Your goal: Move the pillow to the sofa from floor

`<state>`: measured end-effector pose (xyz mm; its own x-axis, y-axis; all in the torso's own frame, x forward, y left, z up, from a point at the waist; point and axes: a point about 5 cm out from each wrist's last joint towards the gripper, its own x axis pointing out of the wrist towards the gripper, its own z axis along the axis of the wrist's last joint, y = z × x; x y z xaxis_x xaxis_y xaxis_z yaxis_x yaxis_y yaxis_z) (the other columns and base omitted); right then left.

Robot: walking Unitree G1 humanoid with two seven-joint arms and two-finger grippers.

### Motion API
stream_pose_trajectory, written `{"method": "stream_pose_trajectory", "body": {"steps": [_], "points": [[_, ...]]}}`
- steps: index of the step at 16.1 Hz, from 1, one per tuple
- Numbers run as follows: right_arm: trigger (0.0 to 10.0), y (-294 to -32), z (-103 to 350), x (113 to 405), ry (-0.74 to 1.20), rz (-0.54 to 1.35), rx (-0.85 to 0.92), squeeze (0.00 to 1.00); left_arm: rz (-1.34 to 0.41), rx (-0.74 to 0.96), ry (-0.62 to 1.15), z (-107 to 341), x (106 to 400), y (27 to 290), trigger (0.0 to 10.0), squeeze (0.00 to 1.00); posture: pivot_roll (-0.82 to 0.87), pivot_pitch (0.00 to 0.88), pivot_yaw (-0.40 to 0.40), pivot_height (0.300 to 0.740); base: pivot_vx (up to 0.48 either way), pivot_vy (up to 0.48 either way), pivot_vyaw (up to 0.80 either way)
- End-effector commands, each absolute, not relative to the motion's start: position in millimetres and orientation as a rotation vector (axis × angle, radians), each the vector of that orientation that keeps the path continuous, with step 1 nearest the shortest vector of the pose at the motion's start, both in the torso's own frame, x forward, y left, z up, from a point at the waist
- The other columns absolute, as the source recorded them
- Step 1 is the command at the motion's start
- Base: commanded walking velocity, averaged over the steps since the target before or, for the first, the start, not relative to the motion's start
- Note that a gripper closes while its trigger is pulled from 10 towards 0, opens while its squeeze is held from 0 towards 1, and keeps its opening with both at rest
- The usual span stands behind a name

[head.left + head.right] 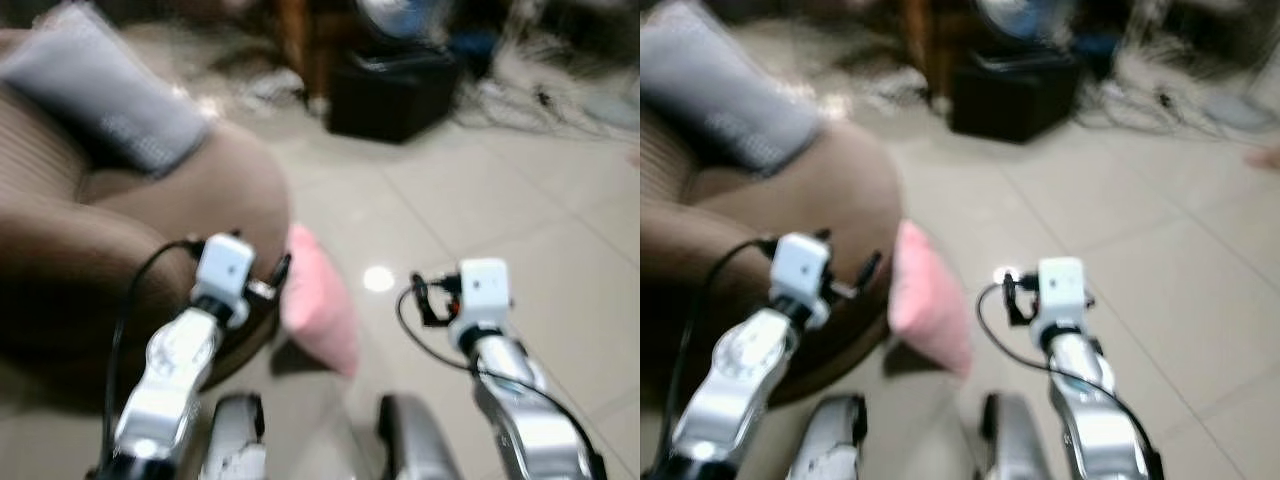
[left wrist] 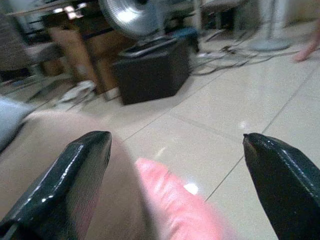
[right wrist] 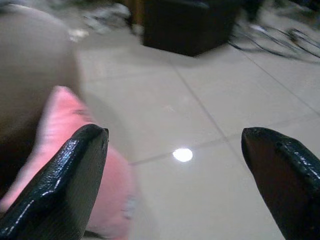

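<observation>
A pink pillow (image 1: 318, 302) stands on its edge on the tiled floor, leaning against the rounded arm of the brown sofa (image 1: 150, 220). It also shows as a pink pillow (image 2: 177, 205) and a pink pillow (image 3: 60, 130) in the wrist views. My left gripper (image 2: 175, 165) is open, held above and just in front of the pillow beside the sofa arm. My right gripper (image 3: 175, 170) is open too, over bare floor to the right of the pillow. Neither holds anything.
A grey cushion (image 1: 105, 90) lies on the sofa. A black box (image 1: 392, 92) stands on the floor ahead, with a fan (image 2: 131, 15) behind it and cables (image 1: 530, 95) strewn to the right. Open tiles (image 1: 500, 210) lie to the right.
</observation>
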<state>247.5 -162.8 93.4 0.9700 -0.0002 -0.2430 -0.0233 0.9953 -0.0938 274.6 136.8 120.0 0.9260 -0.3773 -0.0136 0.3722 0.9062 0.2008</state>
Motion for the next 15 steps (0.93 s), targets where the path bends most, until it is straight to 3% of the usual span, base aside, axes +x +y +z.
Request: {"method": "stream_pose_trajectory", "body": {"steps": [1, 9, 15], "points": [[10.0, -158, 97, 251, 0.23, 0.023, -0.089, 0.0, -0.362, 0.226, -0.009, 118, 275, 148, 10.0, 0.0, -0.04, 0.06, 0.009, 0.57, 0.398, 0.0, -0.61], [10.0, -151, 95, 252, 0.24, 0.122, -0.176, 0.0, -0.342, 0.239, 0.005, 116, 274, 154, 10.0, 0.0, -0.04, 0.053, 0.01, 0.57, 0.359, 0.0, 0.0], [10.0, -150, 90, 250, 0.264, 0.137, -0.138, 0.0, -0.386, 0.306, 0.118, 95, 271, 156, 10.0, 0.0, -0.04, 0.051, 0.012, 0.545, 0.0, 0.0, 0.0]]}}
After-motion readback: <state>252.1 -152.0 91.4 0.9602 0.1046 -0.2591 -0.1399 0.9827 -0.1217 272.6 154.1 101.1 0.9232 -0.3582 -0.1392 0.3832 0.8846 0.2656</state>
